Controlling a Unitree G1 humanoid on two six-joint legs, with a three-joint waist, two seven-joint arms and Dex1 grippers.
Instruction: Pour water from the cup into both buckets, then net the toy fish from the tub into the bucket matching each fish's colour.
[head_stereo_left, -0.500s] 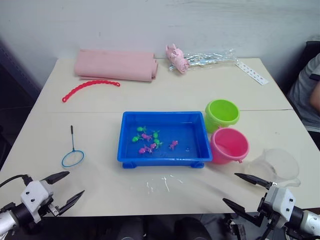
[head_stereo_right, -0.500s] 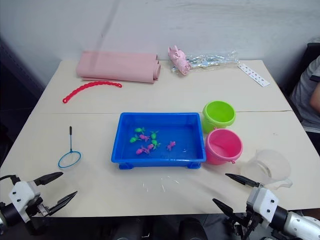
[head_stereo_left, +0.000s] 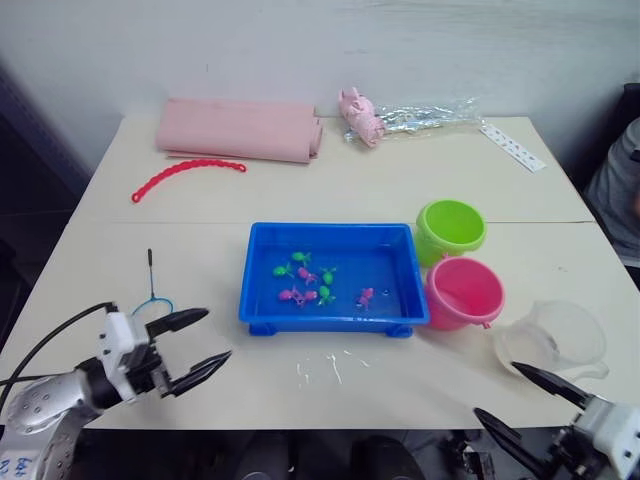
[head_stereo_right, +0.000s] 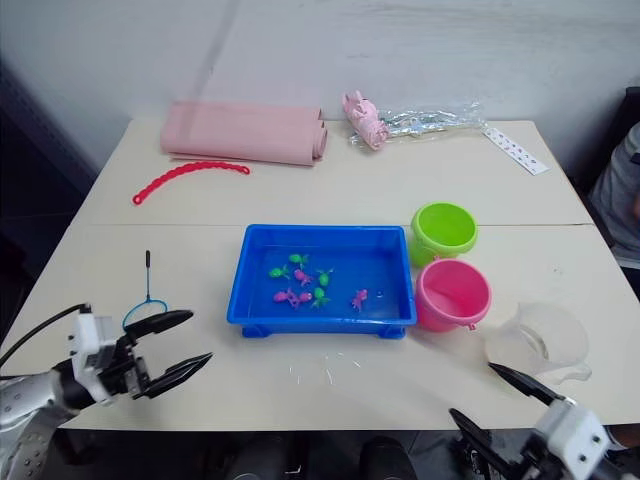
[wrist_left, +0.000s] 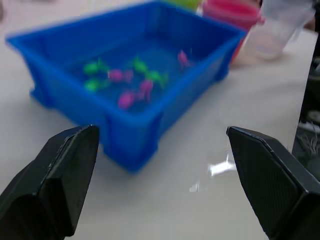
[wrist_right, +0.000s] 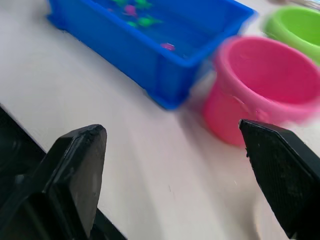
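Note:
The blue tub (head_stereo_left: 330, 318) sits mid-table with water and several green and pink toy fish (head_stereo_left: 305, 280) in it. To its right stand the lime green bucket (head_stereo_left: 450, 228) and, nearer, the pink bucket (head_stereo_left: 463, 292). The clear cup (head_stereo_left: 555, 340) stands right of the pink bucket near the front edge. A blue net (head_stereo_left: 150, 272) lies left of the tub, its hoop partly behind my left gripper (head_stereo_left: 218, 333), which is open and empty. My right gripper (head_stereo_left: 494, 390) hangs open and empty at the front edge, just in front of the cup.
A rolled pink mat (head_stereo_left: 238, 130), a red chain (head_stereo_left: 187, 175), a pink pig toy (head_stereo_left: 358, 115), clear wrapping (head_stereo_left: 425, 115) and a white strip (head_stereo_left: 512, 147) lie at the back. Water drops (head_stereo_left: 325, 368) spot the table before the tub. A person (head_stereo_left: 620, 190) sits at the right.
My left gripper has moved forward and right over the net's hoop, toward the tub. My right gripper has barely moved at the near table edge. The camera has shifted slightly.

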